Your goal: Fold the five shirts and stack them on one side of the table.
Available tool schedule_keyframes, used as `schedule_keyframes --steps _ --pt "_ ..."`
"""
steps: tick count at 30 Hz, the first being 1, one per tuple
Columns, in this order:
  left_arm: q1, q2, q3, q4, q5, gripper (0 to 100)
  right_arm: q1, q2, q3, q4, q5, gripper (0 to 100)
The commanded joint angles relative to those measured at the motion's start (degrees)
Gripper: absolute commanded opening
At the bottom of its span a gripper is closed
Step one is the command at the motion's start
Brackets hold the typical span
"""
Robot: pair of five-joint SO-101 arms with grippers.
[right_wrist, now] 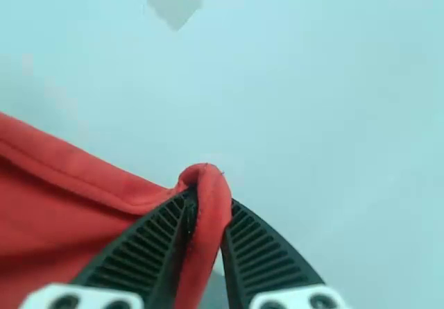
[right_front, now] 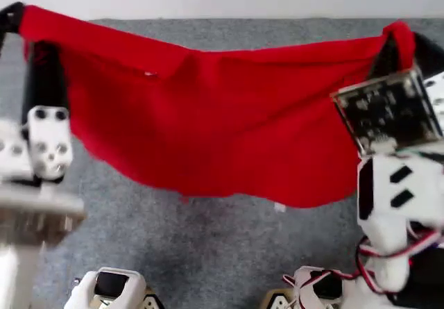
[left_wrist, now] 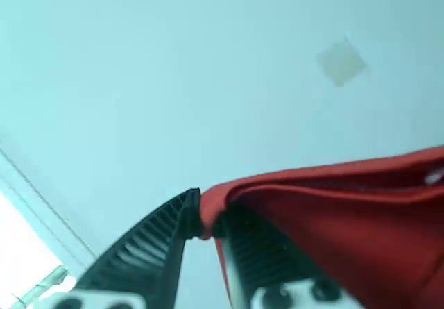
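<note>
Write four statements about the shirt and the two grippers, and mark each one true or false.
1. The red shirt is held up between both arms. True.
2. The left gripper is open and empty. False: it is shut on an edge of the shirt.
3. The right gripper pinches a bunched edge of the shirt. True.
4. The shirt lies folded flat on the grey table. False: it hangs spread out between the grippers.

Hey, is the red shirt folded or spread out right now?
Spread out: the red shirt hangs stretched between the left gripper and right gripper, each pinching a corner.
</note>
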Motion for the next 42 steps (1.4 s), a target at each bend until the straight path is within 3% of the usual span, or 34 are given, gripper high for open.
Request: schedule_keyframes --steps 1,8,13,22,26,34,42 --pt "-0.26 -0.26 -4.97 -1.49 -3.25 2 1.45 -1.63 -4.04 -1.19 0.00 0.9" --pt "-0.35 -0.35 -11.03 -1.05 -8.53 2 5.49 -6.29 -3.96 -1.19 0.00 0.9" --pt "-0.35 0.26 -10.86 4.75 -9.93 2 5.93 -6.02 0.26 0.66 0.00 0.9" --pt "-0.26 0.18 14.11 5.54 -10.02 2 0.48 -5.93 27.16 0.48 5.19 0.9" --pt "-0.18 0.18 29.93 -2.73 -10.02 2 -2.95 -5.85 38.68 -7.69 5.27 0.9" --pt "-0.26 2.64 56.75 -32.53 -10.02 2 -4.97 -3.65 57.93 -35.21 5.63 0.9" --pt "-5.01 21.71 49.98 -40.88 -9.76 2 -3.38 14.20 55.21 -50.95 5.45 0.9"
